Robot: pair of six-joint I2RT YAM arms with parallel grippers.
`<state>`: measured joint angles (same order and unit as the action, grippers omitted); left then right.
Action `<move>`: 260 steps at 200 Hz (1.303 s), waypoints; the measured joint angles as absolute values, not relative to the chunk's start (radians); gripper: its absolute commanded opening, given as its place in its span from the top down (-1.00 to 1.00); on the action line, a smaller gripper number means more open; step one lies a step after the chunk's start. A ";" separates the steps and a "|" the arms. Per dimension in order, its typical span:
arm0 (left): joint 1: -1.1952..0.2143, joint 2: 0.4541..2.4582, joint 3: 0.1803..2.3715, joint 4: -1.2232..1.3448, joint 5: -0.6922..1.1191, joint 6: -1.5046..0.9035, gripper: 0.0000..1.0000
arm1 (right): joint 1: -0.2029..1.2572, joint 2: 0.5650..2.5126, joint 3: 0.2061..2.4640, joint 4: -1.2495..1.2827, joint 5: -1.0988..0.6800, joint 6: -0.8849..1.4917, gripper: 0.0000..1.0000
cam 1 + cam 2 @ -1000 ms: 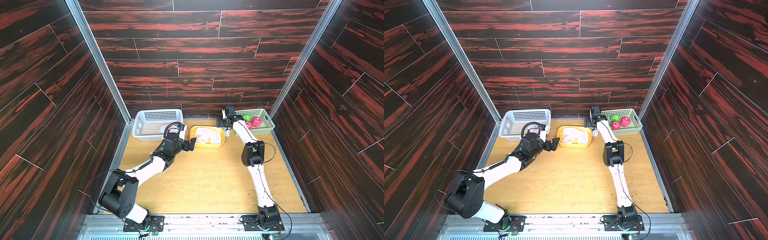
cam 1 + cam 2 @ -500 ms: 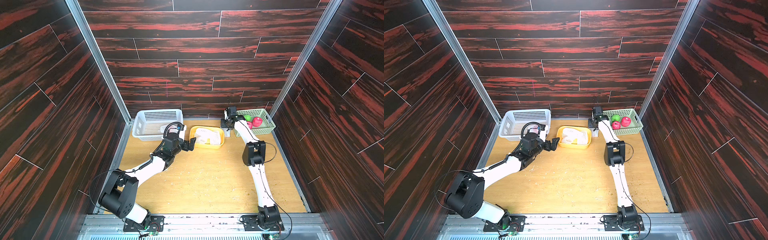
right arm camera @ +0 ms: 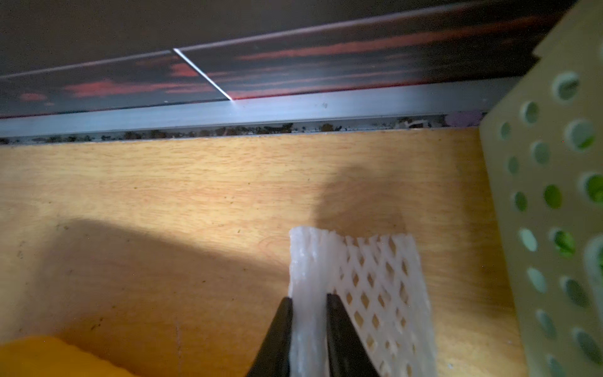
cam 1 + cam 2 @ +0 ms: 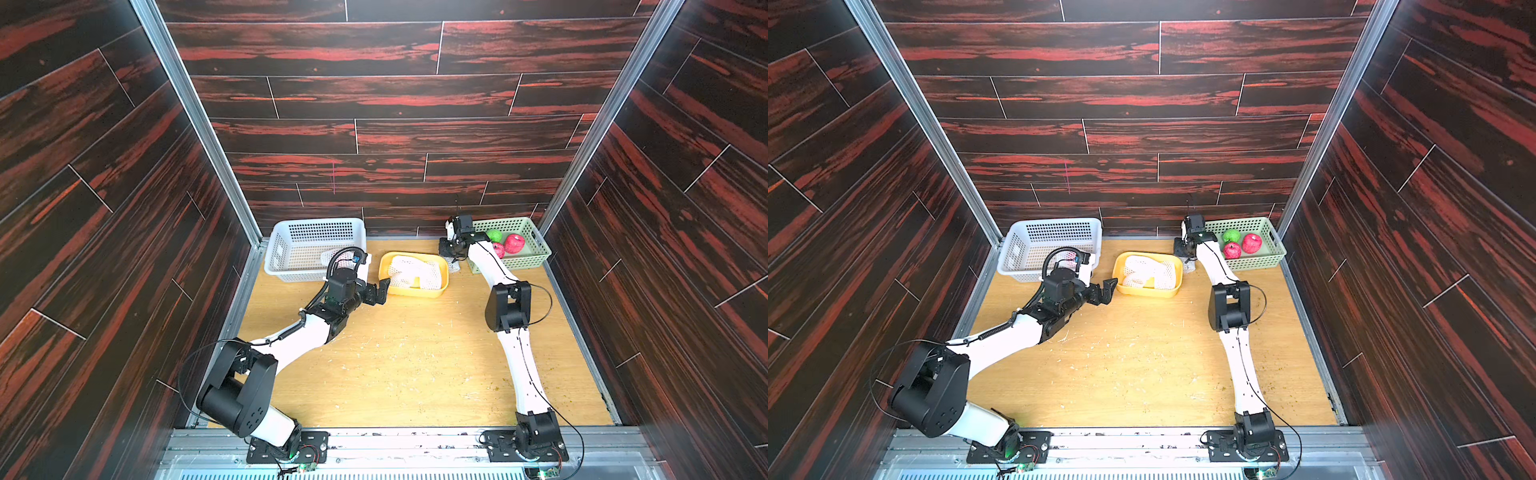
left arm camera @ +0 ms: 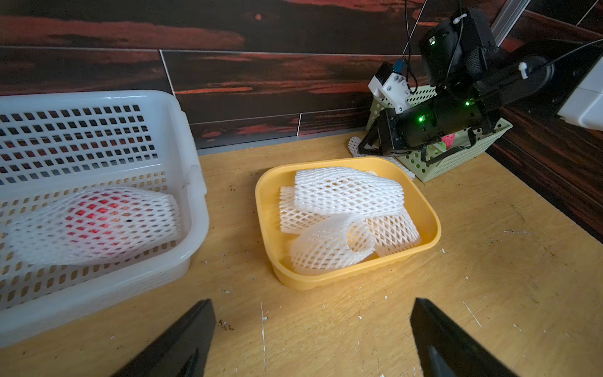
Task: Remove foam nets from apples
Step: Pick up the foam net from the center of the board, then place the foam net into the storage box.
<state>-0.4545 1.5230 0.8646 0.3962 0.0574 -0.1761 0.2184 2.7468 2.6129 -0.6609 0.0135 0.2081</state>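
The right gripper (image 3: 309, 298) is pinching a loose foam net (image 3: 375, 287). Its two black jaws are pressed close together on the folded edge of the net. That edge is the one that faces the yellow tray (image 3: 49, 355). The net is empty and lies flat on the wooden table (image 3: 163, 196), in the gap between the yellow tray and the green basket (image 3: 538, 196). Its long side runs from the gripper toward the back wall.

This looks like the step where the net goes to join the others. The yellow tray sits just beside the gripper, on the robot's left of it, and it holds a pile of empty nets (image 5: 346, 196). So I think the move is a small lift and a short trip to the left, away from the green basket. The net is soft and held by one edge only, so it may hang down and catch on the tray's rim.

The left gripper (image 5: 313, 305) is spread wide and holds nothing. It hangs over the table just in front of the yellow tray. Near it is the white basket (image 5: 195, 196), where a wrapped red apple (image 5: 94, 222) lies inside its net. The left arm is much nearer to that apple than the right arm is. In the green basket lie a green apple (image 4: 1230, 235) and two bare red apples (image 4: 1251, 242), with no nets on them
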 measured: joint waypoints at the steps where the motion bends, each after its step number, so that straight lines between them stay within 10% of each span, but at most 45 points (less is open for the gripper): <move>1: -0.454 1.523 0.865 0.396 0.057 -0.176 -0.96 | 0.218 2.747 2.613 -0.661 0.013 0.208 0.59; 134: -0.453 1.473 0.848 0.400 0.032 -0.176 -0.97 | 0.246 2.499 2.604 -0.669 -0.050 0.069 0.59; 260: -0.453 1.444 0.813 0.393 0.027 -0.176 -0.97 | 0.329 2.245 2.041 -0.507 -0.303 -0.218 0.51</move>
